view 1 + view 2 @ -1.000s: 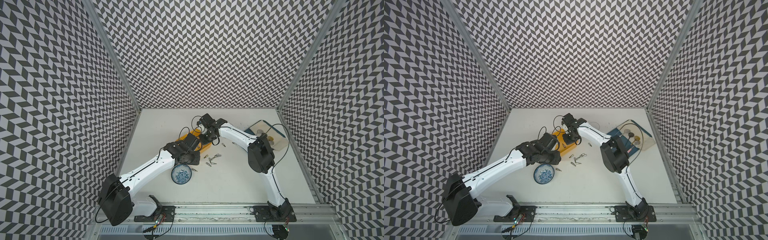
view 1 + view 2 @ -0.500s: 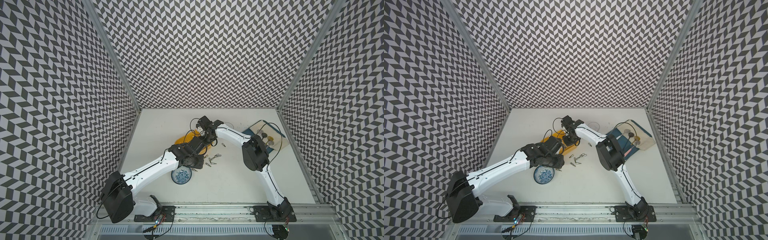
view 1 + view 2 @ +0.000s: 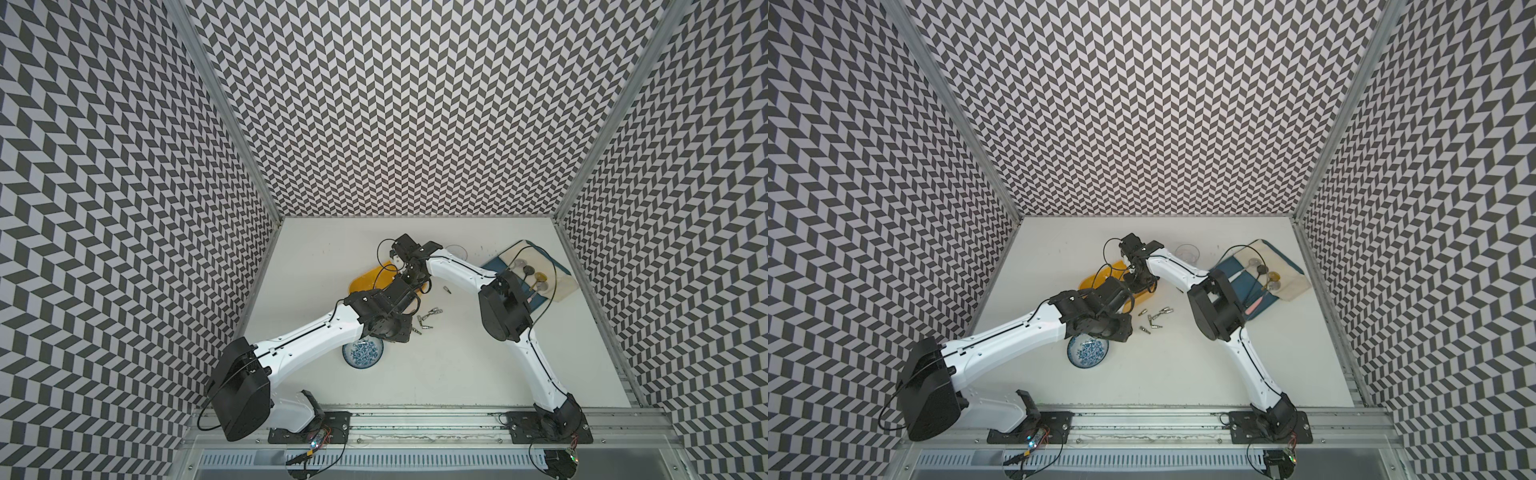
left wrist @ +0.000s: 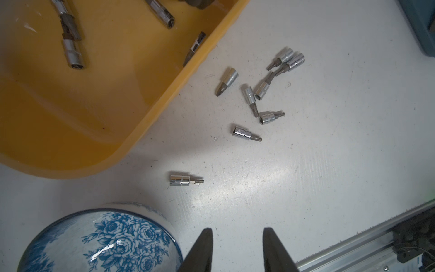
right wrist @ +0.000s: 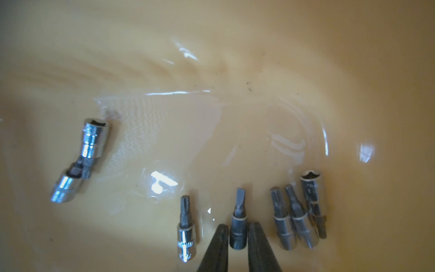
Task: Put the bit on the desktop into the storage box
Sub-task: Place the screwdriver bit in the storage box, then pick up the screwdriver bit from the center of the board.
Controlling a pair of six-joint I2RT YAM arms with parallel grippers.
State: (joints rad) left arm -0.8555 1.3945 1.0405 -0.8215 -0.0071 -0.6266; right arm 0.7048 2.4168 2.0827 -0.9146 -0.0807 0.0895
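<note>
The top views are lit brightly and evenly. The storage box [image 5: 211, 58] is shown blurred in the right wrist view, with white glare patches.

Glossy plastic storage box [image 4: 70, 106], chromed bits [image 4: 246, 133]

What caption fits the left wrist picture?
Silver metal bits scattered on the white desktop beside the yellow plastic storage box; the open left pincer hovers.

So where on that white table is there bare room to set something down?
Bare desktop lies between the blue-and-white bowl and the right arm's base, and behind the storage box. Crowded: loose bits between box, bowl and blue board.
</note>
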